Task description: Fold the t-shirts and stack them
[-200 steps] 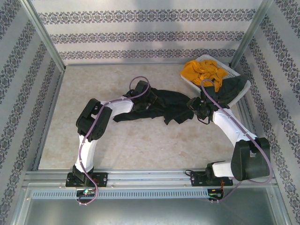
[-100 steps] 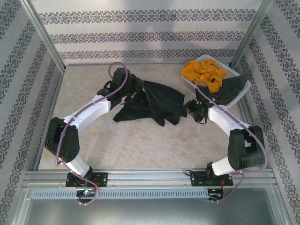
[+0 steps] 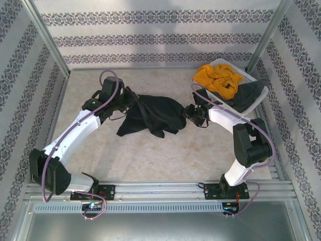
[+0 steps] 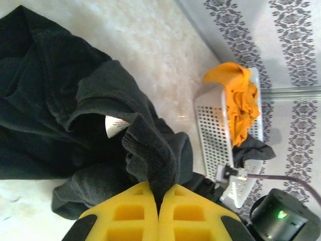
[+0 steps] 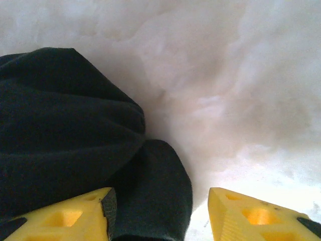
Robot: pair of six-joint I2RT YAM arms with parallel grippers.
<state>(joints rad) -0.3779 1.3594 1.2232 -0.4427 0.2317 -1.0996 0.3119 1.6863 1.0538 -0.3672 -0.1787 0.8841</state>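
Observation:
The black t-shirt (image 3: 153,114) lies crumpled mid-table. My left gripper (image 3: 132,100) is at its left edge, and in the left wrist view the gripper (image 4: 158,190) is shut on a raised fold of the black cloth (image 4: 150,150). My right gripper (image 3: 190,111) is at the shirt's right edge. In the right wrist view it (image 5: 159,213) stands open, with a lobe of black cloth (image 5: 150,191) lying between the fingers against the left one. The mustard-yellow t-shirt (image 3: 215,78) and the dark grey t-shirt (image 3: 248,95) sit in the basket.
The white slatted basket (image 3: 202,88) stands at the back right, close behind my right gripper, and is also seen as the basket (image 4: 214,131) in the left wrist view. Patterned walls and metal posts (image 3: 47,37) enclose the marbled table (image 3: 150,160).
My left arm has swung out to the left and pulled the black shirt's edge that way. My right gripper has followed the shirt leftward.

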